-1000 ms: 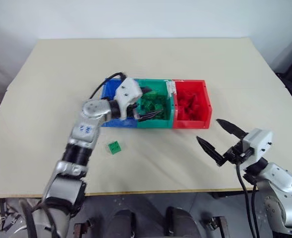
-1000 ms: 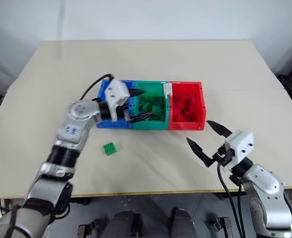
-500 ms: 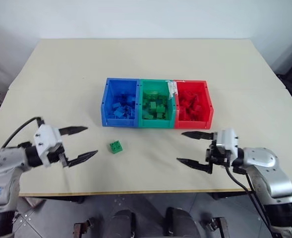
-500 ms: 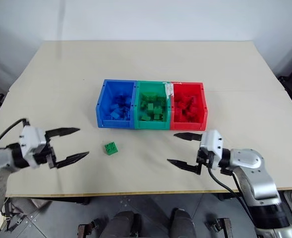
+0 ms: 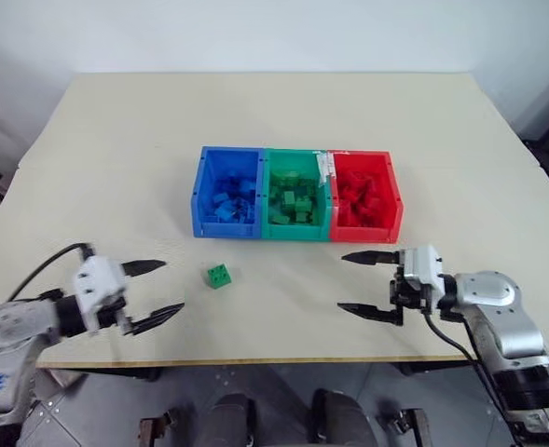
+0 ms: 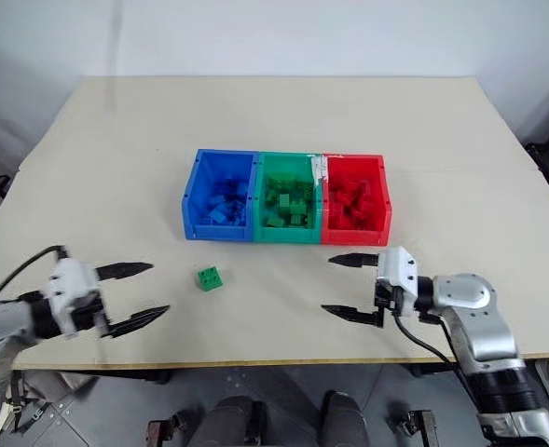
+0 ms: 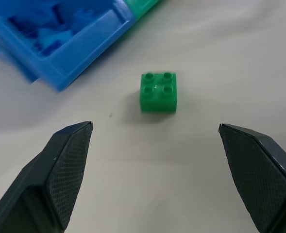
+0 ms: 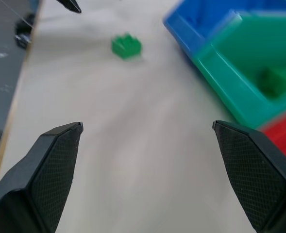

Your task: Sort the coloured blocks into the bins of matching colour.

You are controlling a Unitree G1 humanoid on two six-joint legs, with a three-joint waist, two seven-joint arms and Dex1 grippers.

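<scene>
You are looking down on a pale beige bench (image 5: 283,121) that fills most of the head views, with a plain light wall behind its far edge and dark grey floor showing below the near edge. At the far right edge of the room something dark stands beside the bench, too cut off to identify.

Near the middle of the bench sit the bins, three joined open boxes in a row: the blue bin (image 5: 202,191) on the robot's left, the green bin (image 5: 295,160) in the middle, the red bin (image 5: 390,191) on the right. Each already holds a heap of bricks of its own colour.

One green block (image 5: 219,275) lies alone on the bare bench, studs up, just in front of the blue bin's near wall and apart from it.

Your left gripper (image 5: 158,291) hovers at the near left part of the bench, its fingers spread wide and holding nothing. It points toward the green block, which lies ahead of the fingertips and between their lines, near but not touching; the left wrist view shows it centred in the gap (image 7: 159,91).

Your right gripper (image 5: 358,281) hangs in front of the red bin, also wide open and empty, pointing leftward across the bench. The green block lies well apart from it, toward the left.
</scene>
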